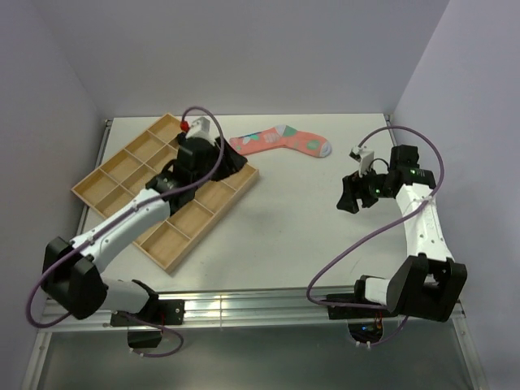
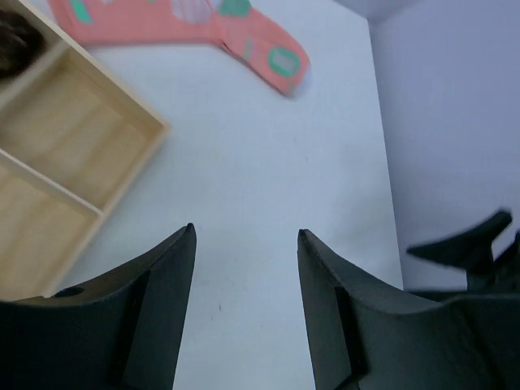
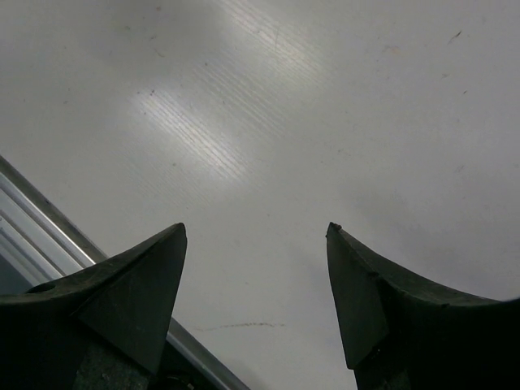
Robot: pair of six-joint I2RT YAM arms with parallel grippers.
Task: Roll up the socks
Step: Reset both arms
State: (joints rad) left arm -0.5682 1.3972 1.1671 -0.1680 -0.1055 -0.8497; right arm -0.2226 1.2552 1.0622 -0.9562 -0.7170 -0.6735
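The pink sock (image 1: 280, 141) with teal and white patches lies flat at the back middle of the table. It also shows at the top of the left wrist view (image 2: 179, 20). My left gripper (image 1: 236, 162) hovers over the right corner of the wooden tray (image 1: 97, 183), just short of the sock, open and empty (image 2: 246, 231). My right gripper (image 1: 348, 199) is open and empty above bare table at the right (image 3: 256, 227), apart from the sock. A dark bundle (image 2: 16, 36) sits in a tray compartment; I cannot tell which sock it is. The navy and diamond-patterned socks are otherwise not visible.
The tray has several compartments (image 2: 65, 138) and lies slanted on the left half of the table. The side walls stand close on both sides. A metal rail (image 3: 49, 223) runs along the table's near edge. My right arm's fingers (image 2: 471, 248) show in the left wrist view.
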